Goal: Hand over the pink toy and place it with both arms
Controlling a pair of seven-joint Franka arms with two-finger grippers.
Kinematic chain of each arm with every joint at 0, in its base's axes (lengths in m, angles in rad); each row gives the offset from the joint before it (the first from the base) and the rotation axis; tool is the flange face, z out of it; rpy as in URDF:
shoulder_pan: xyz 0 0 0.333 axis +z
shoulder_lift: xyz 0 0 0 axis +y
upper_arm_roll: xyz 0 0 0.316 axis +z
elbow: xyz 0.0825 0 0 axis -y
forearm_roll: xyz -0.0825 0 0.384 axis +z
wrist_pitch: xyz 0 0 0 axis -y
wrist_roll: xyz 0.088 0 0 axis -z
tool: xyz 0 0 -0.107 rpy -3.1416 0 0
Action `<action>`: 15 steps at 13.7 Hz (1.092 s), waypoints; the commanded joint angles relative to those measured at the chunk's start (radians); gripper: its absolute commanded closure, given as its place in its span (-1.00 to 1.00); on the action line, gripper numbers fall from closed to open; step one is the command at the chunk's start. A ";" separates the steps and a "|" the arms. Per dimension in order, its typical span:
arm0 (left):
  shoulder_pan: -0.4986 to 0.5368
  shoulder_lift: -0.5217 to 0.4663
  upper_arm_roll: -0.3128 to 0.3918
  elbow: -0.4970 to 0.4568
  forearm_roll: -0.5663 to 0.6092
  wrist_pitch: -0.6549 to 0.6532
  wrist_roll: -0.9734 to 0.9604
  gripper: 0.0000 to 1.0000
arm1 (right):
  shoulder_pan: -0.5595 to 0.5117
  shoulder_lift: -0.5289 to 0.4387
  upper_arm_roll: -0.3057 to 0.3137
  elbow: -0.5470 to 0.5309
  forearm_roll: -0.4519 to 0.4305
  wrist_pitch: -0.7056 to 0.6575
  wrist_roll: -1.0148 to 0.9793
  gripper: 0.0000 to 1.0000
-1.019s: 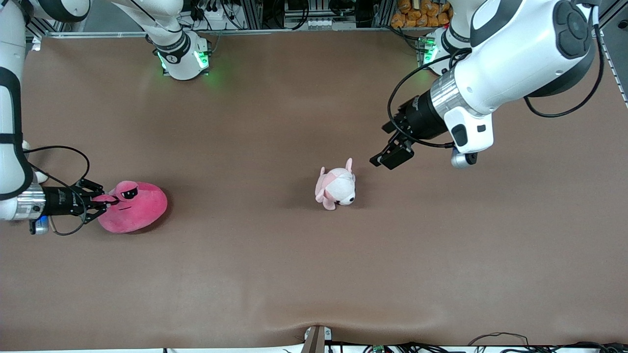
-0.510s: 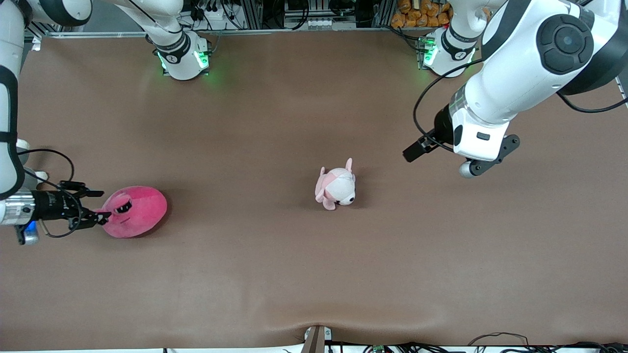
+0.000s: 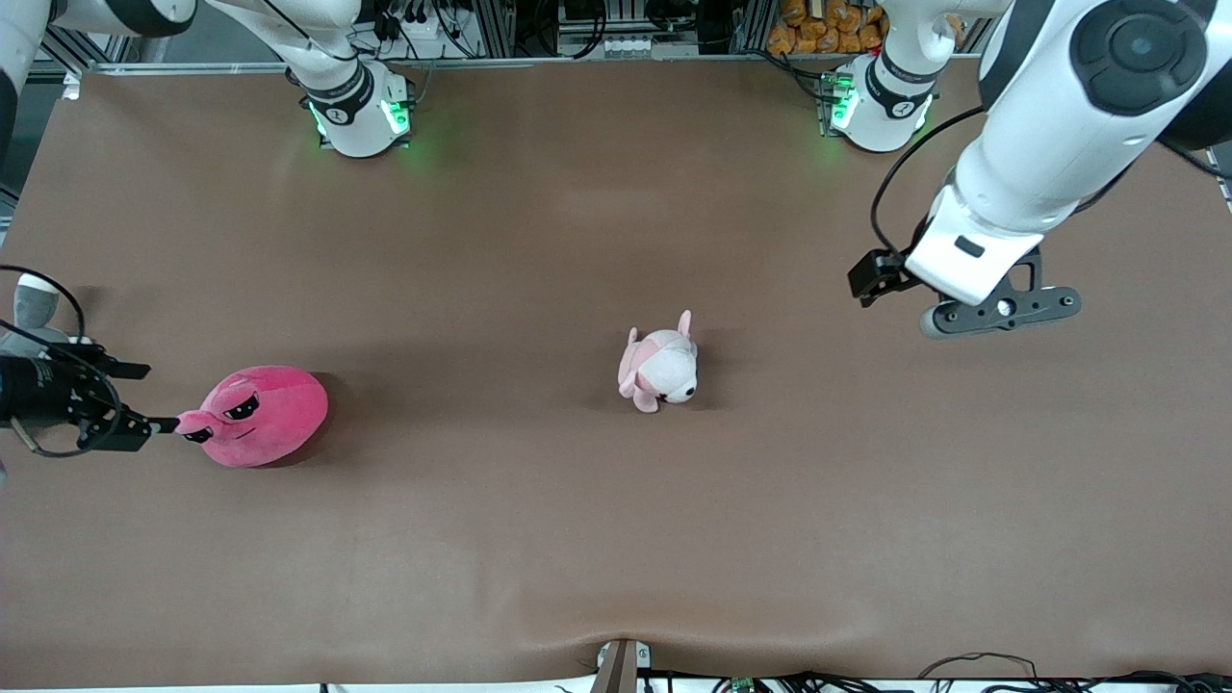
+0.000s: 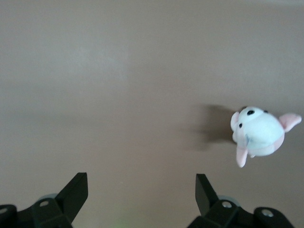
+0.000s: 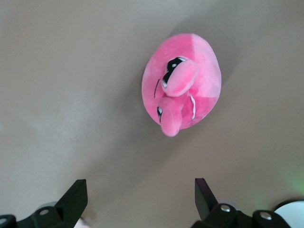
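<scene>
We saw the pink toy [image 3: 258, 415] lying on the bench at the right arm's end, well below the right gripper [image 3: 125, 397], whose fingers gaped wide, empty. The left gripper [image 4: 141, 195], likewise spread, hung well apart, far from a small puppy plush [image 3: 660, 368].

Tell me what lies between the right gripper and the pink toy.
Nothing: there is only empty air between the open right gripper and the pink toy below; the right wrist view agrees.
</scene>
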 commanded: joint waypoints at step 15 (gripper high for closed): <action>0.030 -0.439 0.152 -0.477 -0.170 0.086 0.265 -1.00 | 0.176 -0.680 0.003 -0.641 -0.193 0.120 -0.453 -1.00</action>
